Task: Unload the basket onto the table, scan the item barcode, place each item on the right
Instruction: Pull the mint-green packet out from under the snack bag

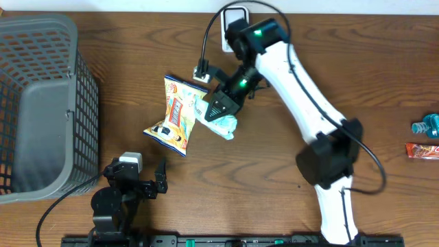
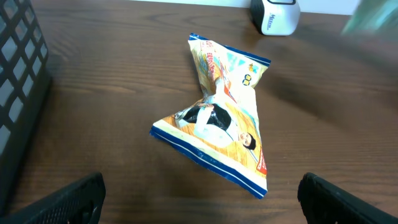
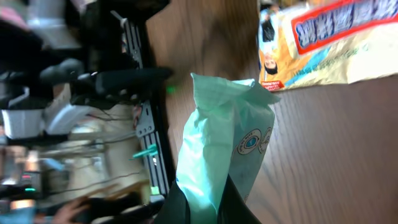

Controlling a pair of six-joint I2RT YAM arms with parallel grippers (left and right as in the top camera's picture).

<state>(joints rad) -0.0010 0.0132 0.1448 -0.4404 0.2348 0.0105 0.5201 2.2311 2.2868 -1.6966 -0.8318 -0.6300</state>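
While our right gripper (image 1: 218, 108) pinches the mint-green packet (image 1: 224, 124), it hangs just right of the yellow snack bag (image 1: 175, 113). Our left gripper (image 1: 136, 175) sits near, fingers wide, empty.

place: robot lab, mock checkout | evidence: wooden table (image 1: 226, 185), grey basket (image 1: 86, 130), white scanner (image 2: 275, 15), cabled rail (image 1: 226, 241)

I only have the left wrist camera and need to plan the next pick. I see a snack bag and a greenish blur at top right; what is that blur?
Observer: A mint-green packet, with the right arm's fingers shut on it, beside the snack bag.
Operator: Is it at the scanner?
Observer: No; in the overhead view it is nearer the snack bag than the white scanner.
Operator: Anything else to scan?
Observer: A blue item and a red bar lie at the table's right edge.
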